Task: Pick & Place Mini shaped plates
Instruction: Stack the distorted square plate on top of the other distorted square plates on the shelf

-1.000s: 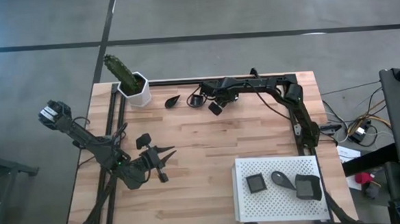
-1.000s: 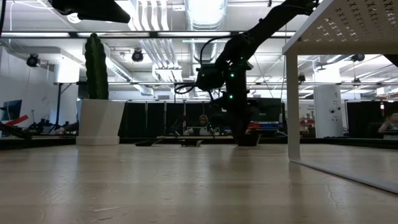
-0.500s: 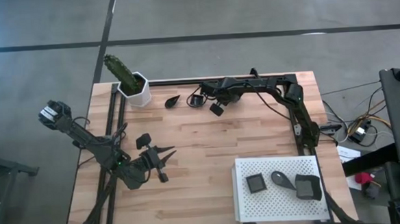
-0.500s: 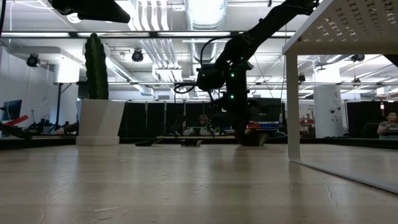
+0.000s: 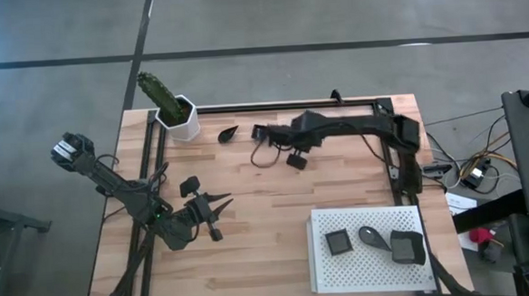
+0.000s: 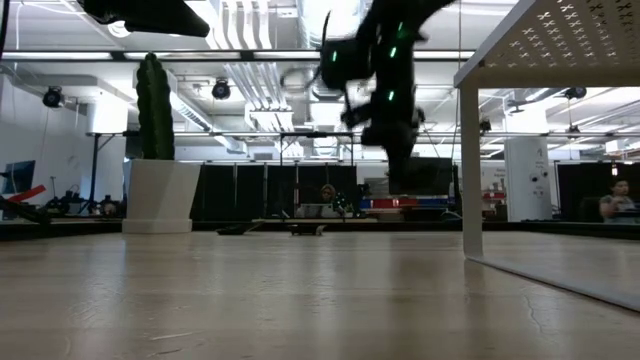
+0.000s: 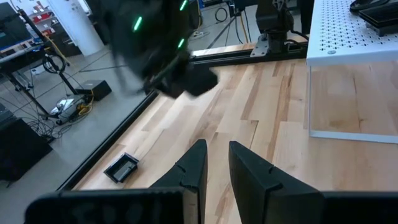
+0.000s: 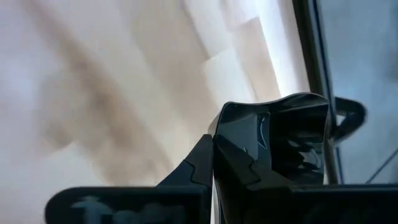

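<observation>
My right gripper [image 5: 292, 154] is over the far middle of the table, shut on a small dark wavy-edged plate [image 8: 273, 134] that is up in the air [image 5: 296, 161]. A leaf-shaped plate [image 5: 227, 133] and another small dark plate [image 7: 121, 168] lie flat near the far rail. Three more dark plates [image 5: 338, 243] [image 5: 373, 237] [image 5: 408, 246] rest on the white perforated tray [image 5: 371, 274]. My left gripper [image 5: 224, 203] hovers at the table's left-middle, slightly open, with nothing between its fingers [image 7: 193, 165]. My right gripper pinches the wavy-edged plate by one edge of its raised rim [image 8: 225, 142] between its two fingers [image 8: 202, 163]. The fingers come from above, slanting down. The plate is lifted clear of the table and sits tilted beside the fingertips.
A white pot with a green cactus [image 5: 176, 112] stands at the far left corner. A black rail [image 5: 244, 108] runs along the far edge, with more rails down both sides. The tray stands on legs [image 6: 470, 170] at the near right. Bare wood lies mid-table.
My right gripper has taken the wavy-edged plate off the table and risen with it, moving a little toward the near edge and the tray. The plate lay flat a second ago, tipped up half a second ago, and now hangs clear.
</observation>
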Controlling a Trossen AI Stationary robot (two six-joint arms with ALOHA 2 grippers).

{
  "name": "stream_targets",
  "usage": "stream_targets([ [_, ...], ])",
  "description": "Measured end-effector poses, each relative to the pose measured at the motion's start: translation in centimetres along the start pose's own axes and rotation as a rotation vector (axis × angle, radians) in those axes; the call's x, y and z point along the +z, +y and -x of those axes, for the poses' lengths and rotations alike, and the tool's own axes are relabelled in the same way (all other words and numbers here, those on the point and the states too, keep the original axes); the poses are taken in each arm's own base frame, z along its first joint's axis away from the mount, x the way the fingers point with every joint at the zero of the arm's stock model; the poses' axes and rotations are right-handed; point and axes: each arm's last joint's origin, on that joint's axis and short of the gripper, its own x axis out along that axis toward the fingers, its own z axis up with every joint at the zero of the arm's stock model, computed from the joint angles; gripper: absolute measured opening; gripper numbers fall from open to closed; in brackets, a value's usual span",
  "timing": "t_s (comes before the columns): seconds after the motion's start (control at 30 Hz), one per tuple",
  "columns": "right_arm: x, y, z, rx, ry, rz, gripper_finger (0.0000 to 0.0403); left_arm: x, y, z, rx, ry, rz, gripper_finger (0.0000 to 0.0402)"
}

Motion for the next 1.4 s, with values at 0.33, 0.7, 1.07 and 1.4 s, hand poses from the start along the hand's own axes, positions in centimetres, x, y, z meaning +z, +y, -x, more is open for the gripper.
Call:
stream_targets([
  [0.33,-8.1,4.3,12.2,0.102,-0.192,0.226,0.0008,0.1,0.0,0.0,-0.001,-0.003,0.009,0.0062],
  [0.7,-16.8,6.1,19.1,0.298,-0.223,0.344,0.0008,0.2,0.0,0.0,-0.001,-0.009,0.037,0.0062],
  [1.07,-21.9,6.9,24.6,0.475,-0.322,0.64,0.0008,0.2,0.1,-0.2,0.01,-0.012,0.062,0.0062],
  [1.4,-27.1,7.7,27.4,0.602,-0.329,0.579,0.0008,0.2,0.1,-0.2,0.015,-0.013,0.079,0.0062],
])
